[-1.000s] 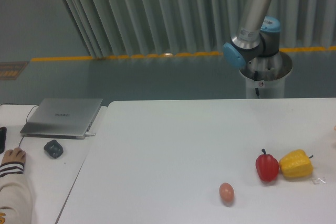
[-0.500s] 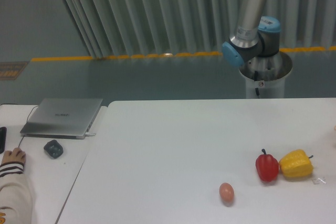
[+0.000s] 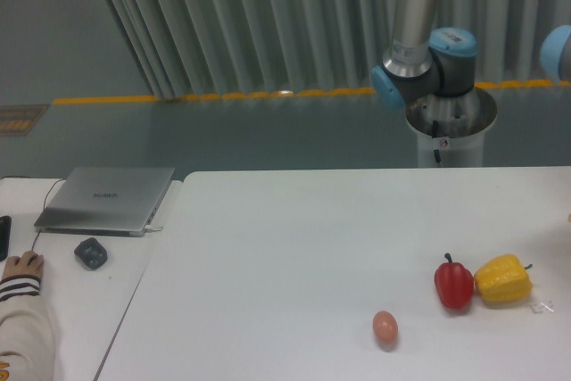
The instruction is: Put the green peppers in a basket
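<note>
Arm (image 3: 417, 24) only partly in frame at 1 o'clock: base and lower links show, gripper is out of shot, so can't tell if fingers are wide, narrow or holding anything. Table (image 3: 294, 247) carries red pepper (image 3: 454, 284) touching yellow pepper (image 3: 503, 279) at 4 o'clock, egg (image 3: 384, 327) near at 5. No green pepper and no basket visible; both must be off-frame or hidden. Laptop (image 3: 109, 198) and mouse (image 3: 90, 252) sit at 9 on side table. Tip for the step: confirm colour before closing, since red and yellow lie close together, then grip across the lobes, gently, as glossy skin probably slips.
</note>
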`<act>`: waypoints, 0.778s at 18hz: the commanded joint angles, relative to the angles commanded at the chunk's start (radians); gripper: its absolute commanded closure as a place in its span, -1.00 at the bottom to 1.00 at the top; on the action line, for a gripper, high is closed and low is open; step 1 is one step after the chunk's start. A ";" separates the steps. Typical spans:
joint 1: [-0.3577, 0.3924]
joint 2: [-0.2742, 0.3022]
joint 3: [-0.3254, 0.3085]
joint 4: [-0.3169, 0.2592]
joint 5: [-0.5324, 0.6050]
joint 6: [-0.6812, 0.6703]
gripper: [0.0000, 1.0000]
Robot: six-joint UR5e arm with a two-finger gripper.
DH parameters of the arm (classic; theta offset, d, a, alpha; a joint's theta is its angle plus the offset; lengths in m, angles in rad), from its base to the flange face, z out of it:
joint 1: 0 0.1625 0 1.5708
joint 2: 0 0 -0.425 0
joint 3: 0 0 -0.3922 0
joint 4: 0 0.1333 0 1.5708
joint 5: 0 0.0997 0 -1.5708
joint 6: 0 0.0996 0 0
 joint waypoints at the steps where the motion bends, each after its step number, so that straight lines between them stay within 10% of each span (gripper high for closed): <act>1: -0.005 -0.002 0.003 -0.003 0.000 0.000 -1.00; 14: -0.017 -0.009 -0.003 -0.015 -0.003 0.000 -1.00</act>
